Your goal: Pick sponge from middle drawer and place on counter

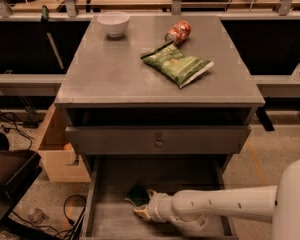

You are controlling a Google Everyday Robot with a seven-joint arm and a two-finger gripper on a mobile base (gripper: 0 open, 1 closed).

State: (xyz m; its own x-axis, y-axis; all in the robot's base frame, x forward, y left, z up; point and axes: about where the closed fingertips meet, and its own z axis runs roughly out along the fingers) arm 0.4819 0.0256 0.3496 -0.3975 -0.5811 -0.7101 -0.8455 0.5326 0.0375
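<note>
Grey drawer front (157,140) overhangs middle drawer (106,220), claw (143,206) beside sponge (136,194).

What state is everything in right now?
middle drawer: pulled open
sponge: down in the middle drawer, by the hand, not on the counter
hand: inside the middle drawer, at the sponge
counter: carrying bowl, can and snack bag
bowl: upright
can: on its side
snack bag: lying flat
knobbed drawer front: cannot tell if fully shut
</note>
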